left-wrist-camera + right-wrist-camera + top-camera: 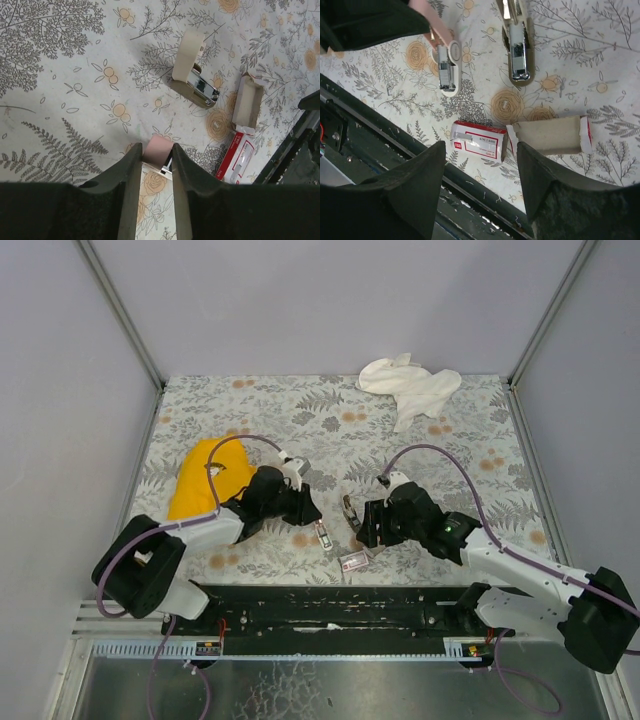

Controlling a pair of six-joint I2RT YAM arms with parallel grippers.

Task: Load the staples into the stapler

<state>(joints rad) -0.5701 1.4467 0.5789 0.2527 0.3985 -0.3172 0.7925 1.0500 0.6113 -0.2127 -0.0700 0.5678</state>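
Near the middle of the worktop's [450, 450] near edge, the left claw [157, 150] is clenched on the pink upper arm of the stapler [447, 70]. In its own wrist view only a pink patch shows between the fingertips, and the rest of the stapler is hidden behind the fingers. From the right wrist the stapler is seen hinged open, with its pale base and silvery channel flat on the flowered cover and the pink arm running up into the dark bulk of the left claw.

The right claw [481, 146] is released, fingers spread wide, and hangs over the staple box [477, 141] without touching it. The dark-red sleeve with its pale label lies right by the near edge, and the grey-brown sliding tray [550, 135] sits just beside it, end to end. I cannot tell whether any strips lie in the tray. From above, the right claw covers the tray, and only the sleeve peeks out.

A beige block [192, 75] lies just beyond the box, also hinged open over a shiny metal channel — the right wrist view cuts off its far end.

A yellow cloth [200, 480] lies toward the left edge, partly under the left arm. A white cloth [410, 385] is crumpled at the far edge, toward the right corner.
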